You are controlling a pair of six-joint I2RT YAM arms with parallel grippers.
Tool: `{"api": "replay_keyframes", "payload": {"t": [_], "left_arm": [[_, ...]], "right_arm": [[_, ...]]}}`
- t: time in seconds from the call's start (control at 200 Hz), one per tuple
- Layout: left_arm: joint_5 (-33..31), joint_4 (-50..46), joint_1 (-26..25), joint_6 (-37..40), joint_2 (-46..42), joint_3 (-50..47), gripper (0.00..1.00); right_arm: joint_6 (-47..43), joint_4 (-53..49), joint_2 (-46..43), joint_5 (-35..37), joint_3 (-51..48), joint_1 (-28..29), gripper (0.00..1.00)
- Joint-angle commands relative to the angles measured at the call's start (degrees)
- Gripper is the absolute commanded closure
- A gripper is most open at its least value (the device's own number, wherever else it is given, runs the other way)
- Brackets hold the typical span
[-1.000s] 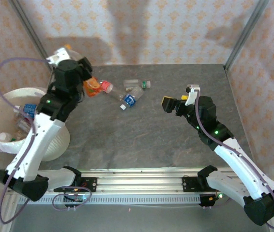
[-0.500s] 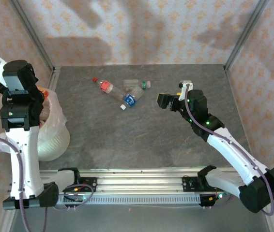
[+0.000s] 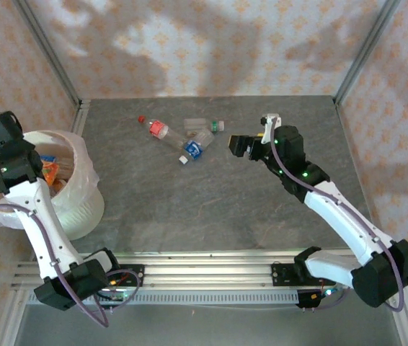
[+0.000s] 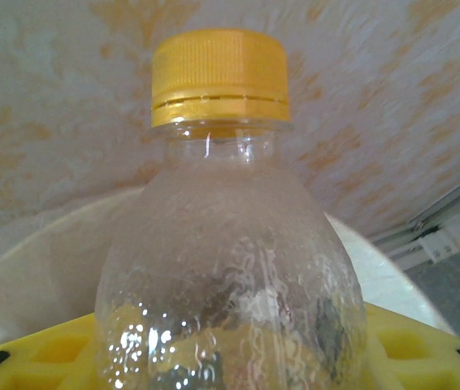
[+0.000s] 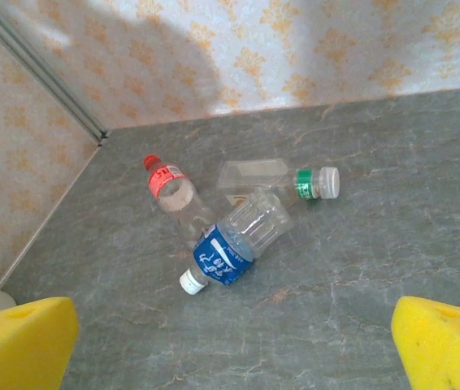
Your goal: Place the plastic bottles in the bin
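Three clear plastic bottles (image 3: 193,149) lie on the grey counter (image 3: 262,209). My left tool (image 4: 230,356) has swung over the white-lined round bin (image 3: 80,209), clamped on a yellow-capped clear bottle (image 4: 222,236), so releasing it looks next. My right tool (image 3: 236,145), pads apart, has edged nearer.

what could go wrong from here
1. The left jaws hold the yellow-capped bottle near the far rim of the bin, close to the wall. Released there, it might clip the rim and drop outside.
2. The blue-label bottle lies against the red-label bottle and the green-label bottle. The open right jaws, closing on one, could send the others rolling away.
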Motion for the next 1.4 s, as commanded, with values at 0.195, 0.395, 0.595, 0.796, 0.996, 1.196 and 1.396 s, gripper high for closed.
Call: {"api": "replay_keyframes", "payload": {"t": [0.195, 0.395, 0.595, 0.796, 0.996, 1.196, 1.396], "left_arm": [[2.3, -5.0, 2.5, -2.4, 0.3, -4.8, 0.49], [4.9, -7.4, 2.5, -3.9, 1.6, -5.9, 0.22], [11.1, -11.0, 2.4, -2.1, -2.0, 0.2, 0.13], [24.9, -6.9, 2.4, -3.3, -4.4, -1.5, 0.04], [34.7, -3.8, 2.4, -5.6, -1.2, -3.9, 0.02], [42.3, -0.4, 2.4, -6.4, -0.5, -8.0, 0.02], [44.2, -5.9, 2.4, -0.8, 2.4, -3.6, 0.01]], "right_arm": [[3.0, 0.6, 1.9, -2.7, 3.1, 0.3, 0.01], [2.8, 0.2, 3.4, -3.4, 3.9, 0.3, 0.01], [3.1, 0.3, 3.0, -2.9, 2.5, 0.4, 0.01], [5.5, 1.8, 3.1, -2.8, 0.7, 0.3, 0.01], [5.6, 1.2, 2.7, -2.7, 0.6, 0.3, 0.01], [5.3, 1.1, 2.7, -2.2, 0.0, 0.3, 0.01], [5.6, 1.3, 2.7, -2.6, 0.4, 0.3, 0.01]]}}
